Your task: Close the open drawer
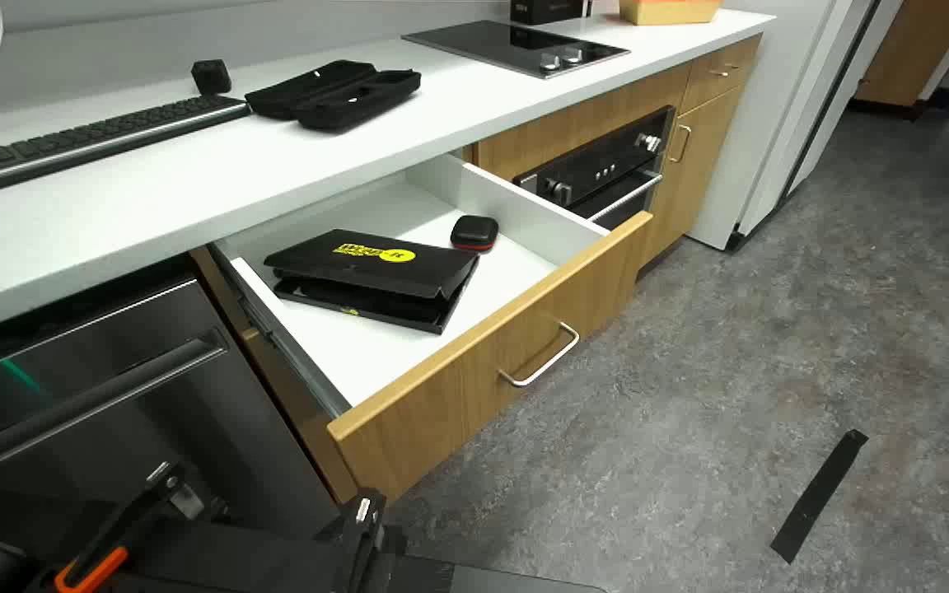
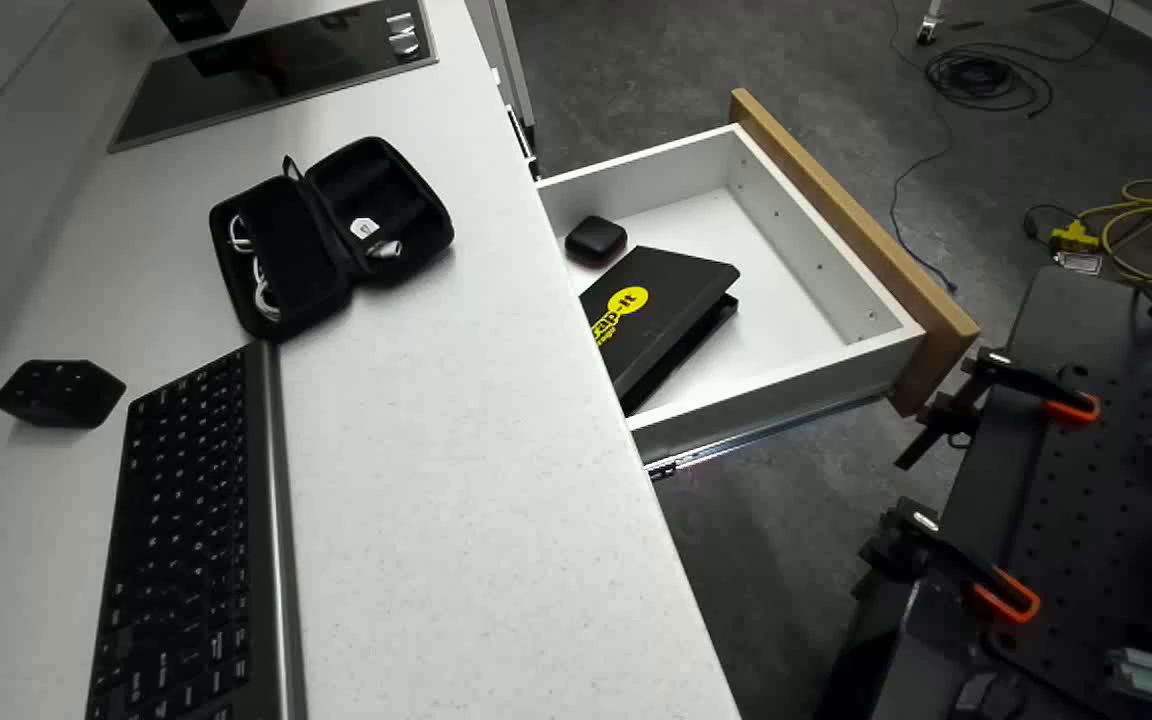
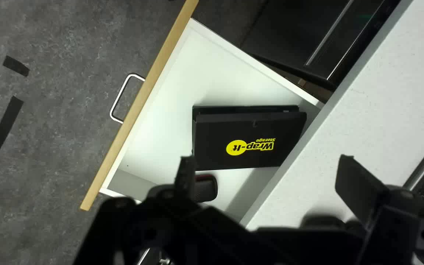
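Observation:
The drawer [image 1: 487,371] stands pulled out from under the counter, with a light-brown wood front and a white interior. It also shows in an exterior view [image 2: 841,205] and in the wrist view [image 3: 138,106]. Its silver bar handle [image 1: 545,364] faces the floor area, also in the wrist view [image 3: 118,97]. Inside lie a black Wrap-It box [image 1: 367,268] with its lid slightly raised and a small black case [image 1: 474,233] with a red edge. My gripper [image 3: 267,157] is open and empty, above the drawer and counter edge. It is out of view in both exterior views.
The white counter [image 2: 436,450] holds a keyboard [image 2: 186,540], an open black case [image 2: 331,235] and a hob [image 2: 276,65]. A black oven [image 1: 598,177] and a dark metallic appliance [image 1: 112,387] flank the drawer. A black table [image 2: 1066,480] with clamps stands near the drawer front's corner.

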{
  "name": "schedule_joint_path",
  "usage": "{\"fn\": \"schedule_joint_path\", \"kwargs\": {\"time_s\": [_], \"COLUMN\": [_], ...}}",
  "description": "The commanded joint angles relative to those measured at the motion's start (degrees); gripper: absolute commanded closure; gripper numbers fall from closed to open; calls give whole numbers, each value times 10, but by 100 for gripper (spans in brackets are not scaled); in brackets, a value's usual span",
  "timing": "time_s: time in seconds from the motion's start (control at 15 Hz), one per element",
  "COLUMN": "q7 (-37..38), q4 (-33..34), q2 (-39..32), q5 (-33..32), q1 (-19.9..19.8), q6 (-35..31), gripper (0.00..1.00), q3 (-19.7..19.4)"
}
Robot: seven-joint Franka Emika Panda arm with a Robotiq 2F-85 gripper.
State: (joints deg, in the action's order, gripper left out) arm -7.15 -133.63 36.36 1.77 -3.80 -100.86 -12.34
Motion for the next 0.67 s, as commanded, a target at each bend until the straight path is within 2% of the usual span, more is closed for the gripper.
{"fn": "schedule_joint_path", "kwargs": {"time_s": [0.0, 0.33, 0.6], "q7": [-5, -5, 5], "q4": [1, -3, -29], "q2": [-3, -5, -58], "q5": [5, 0, -42], "q1": [-11, -13, -51], "q6": [1, -7, -72], "gripper": [0, 0, 0], "q3": [8, 8, -8]}}
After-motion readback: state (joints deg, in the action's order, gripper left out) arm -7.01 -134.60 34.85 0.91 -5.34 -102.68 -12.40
